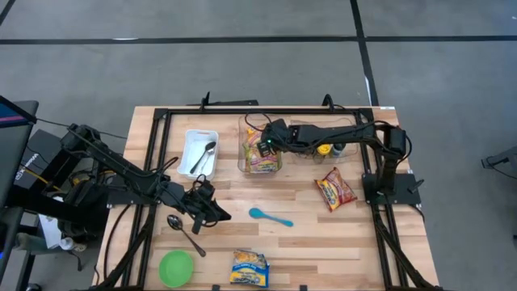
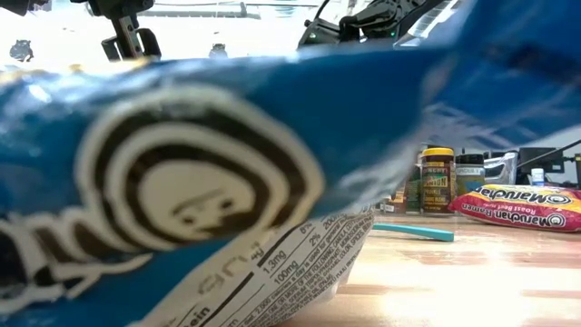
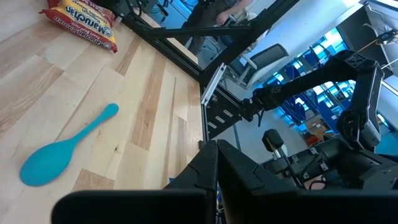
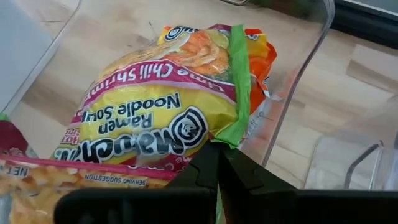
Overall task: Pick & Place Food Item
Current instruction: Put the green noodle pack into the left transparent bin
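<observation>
A yellow and pink ramen packet [image 4: 155,106] lies tilted on other packets inside the clear bin [image 1: 260,153] at the table's far middle. My right gripper [image 4: 217,152] is over the bin, slanting down, shut at the packet's green end seal. My left gripper [image 1: 214,210] hangs shut and empty at the near left, above the table beside a metal spoon [image 1: 184,233]. A red ramen packet [image 1: 335,191] lies flat at the right. A blue and yellow packet [image 1: 249,268] lies at the near edge and fills most of the low view [image 2: 182,182]. My right gripper pinches the corner of the packet's green end seal [image 4: 229,138] between its two fingertips, coming from above and slanting down into the bin. The rest of the packet leans on the packets beneath it inside the bin, its printed face up.
A white tray [image 1: 187,144] with a spoon stands left of the bin. A blue spoon [image 1: 271,216] lies mid-table, and a green bowl [image 1: 176,267] sits at the near left. Spice jars [image 2: 438,180] stand to the right of the bin. A black frame [image 1: 157,121] rims the table.
</observation>
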Action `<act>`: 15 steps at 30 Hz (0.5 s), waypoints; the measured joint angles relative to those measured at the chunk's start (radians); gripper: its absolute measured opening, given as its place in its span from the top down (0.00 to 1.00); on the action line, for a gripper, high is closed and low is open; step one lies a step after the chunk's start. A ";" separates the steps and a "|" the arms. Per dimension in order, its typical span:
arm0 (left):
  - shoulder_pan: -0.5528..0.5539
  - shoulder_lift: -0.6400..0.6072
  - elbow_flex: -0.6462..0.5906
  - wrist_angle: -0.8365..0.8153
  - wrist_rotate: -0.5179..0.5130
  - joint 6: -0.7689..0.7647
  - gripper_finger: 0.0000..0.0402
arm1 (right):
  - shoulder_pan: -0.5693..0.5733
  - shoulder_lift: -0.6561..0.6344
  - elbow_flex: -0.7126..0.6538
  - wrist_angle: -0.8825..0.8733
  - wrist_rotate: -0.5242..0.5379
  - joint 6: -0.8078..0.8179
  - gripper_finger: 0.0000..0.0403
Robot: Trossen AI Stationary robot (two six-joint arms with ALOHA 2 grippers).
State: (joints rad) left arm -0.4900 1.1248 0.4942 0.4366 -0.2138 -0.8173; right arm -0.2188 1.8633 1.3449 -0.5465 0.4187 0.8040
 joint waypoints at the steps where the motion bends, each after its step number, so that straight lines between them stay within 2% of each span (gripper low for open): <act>1: 0.000 0.000 0.000 0.000 0.000 0.000 1.00 | 0.000 0.000 0.000 0.000 0.000 -0.001 1.00; 8: 0.000 0.000 0.000 0.000 -0.001 0.000 1.00 | -0.008 0.000 0.000 -0.030 -0.036 -0.001 0.97; 15: 0.000 0.000 0.000 0.000 -0.005 0.000 1.00 | -0.013 0.000 0.000 -0.056 -0.054 -0.002 0.80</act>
State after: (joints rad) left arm -0.4900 1.1248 0.4942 0.4362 -0.2188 -0.8173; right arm -0.2321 1.8633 1.3449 -0.6023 0.3644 0.8021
